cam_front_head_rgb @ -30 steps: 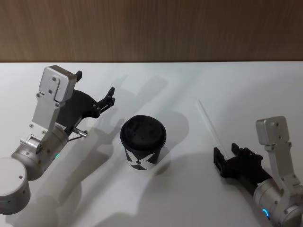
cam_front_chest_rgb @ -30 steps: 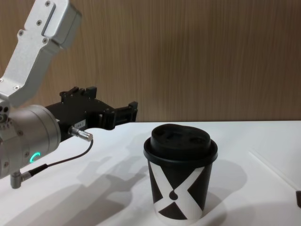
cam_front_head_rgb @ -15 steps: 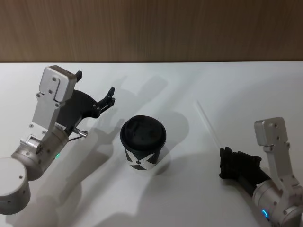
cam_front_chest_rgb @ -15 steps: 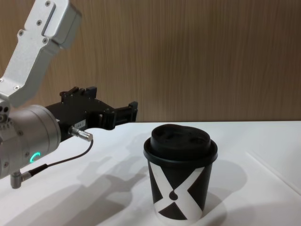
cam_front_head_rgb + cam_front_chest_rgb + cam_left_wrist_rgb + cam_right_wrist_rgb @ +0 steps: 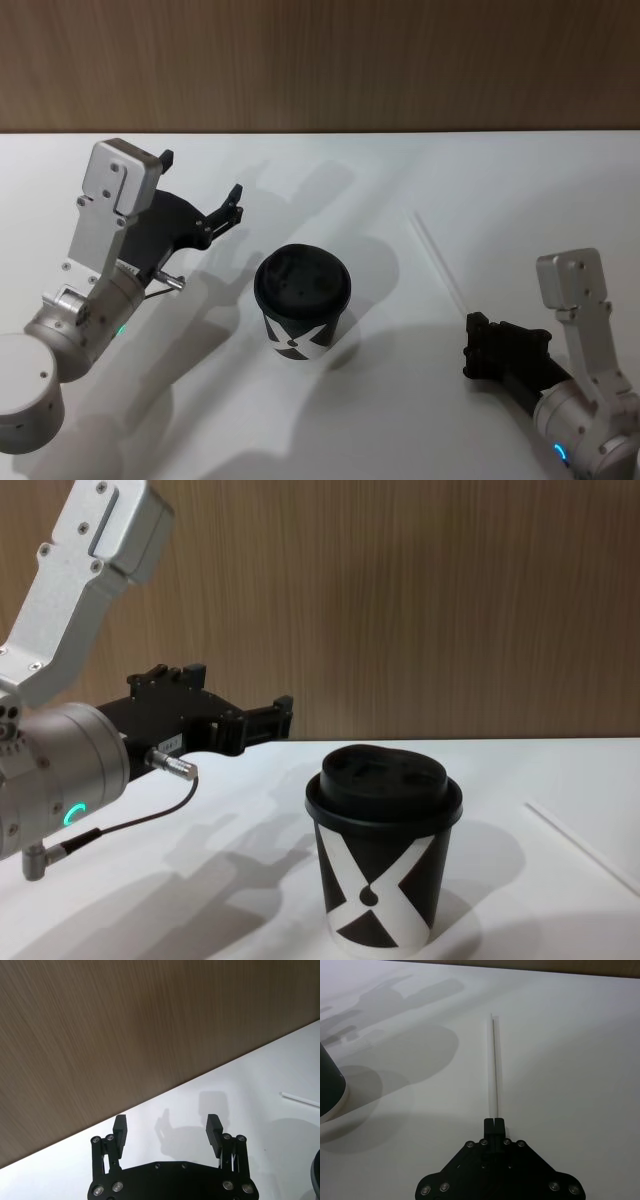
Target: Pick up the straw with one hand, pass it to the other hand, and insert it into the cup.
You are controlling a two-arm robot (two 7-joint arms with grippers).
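Now the right gripper (image 5: 494, 1121) pinches the near end of the thin white plastic straw (image 5: 495, 1065) lying right of the black X-patterned paper cup (image 5: 302, 300), probably light, slick and crushable, leaving length for the spread left gripper (image 5: 167, 1132) left of the cup.

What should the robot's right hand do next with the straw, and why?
Probably lift it gently: the right gripper looks shut on the near end of the straw, which lies on the table, and the left gripper hangs open left of the cup.
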